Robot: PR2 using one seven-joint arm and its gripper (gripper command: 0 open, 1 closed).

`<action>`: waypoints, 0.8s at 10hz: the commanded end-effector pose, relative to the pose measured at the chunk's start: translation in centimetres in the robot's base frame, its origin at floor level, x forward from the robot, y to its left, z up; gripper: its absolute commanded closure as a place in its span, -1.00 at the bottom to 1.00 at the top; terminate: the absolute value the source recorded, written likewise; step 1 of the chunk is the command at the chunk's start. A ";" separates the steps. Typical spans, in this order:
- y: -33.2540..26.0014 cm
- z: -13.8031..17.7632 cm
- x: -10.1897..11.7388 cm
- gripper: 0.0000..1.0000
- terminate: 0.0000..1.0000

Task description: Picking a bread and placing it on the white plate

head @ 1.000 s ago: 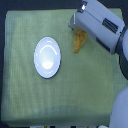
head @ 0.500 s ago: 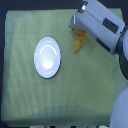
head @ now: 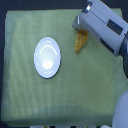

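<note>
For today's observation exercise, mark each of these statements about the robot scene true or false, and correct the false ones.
1. The white plate has nothing on it. True.
2. The bread already lies on the plate. False: it lies on the green cloth, apart from the plate, toward the exterior view's right.
3. The robot arm enters from the view's upper right. True.
4. Two plates are on the cloth. False: only one.
5. The gripper is over the bread's upper end. True, though whether it is open or shut cannot be told.
</note>
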 end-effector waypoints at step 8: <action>-0.2 1.6 -0.9 1.00 -1.00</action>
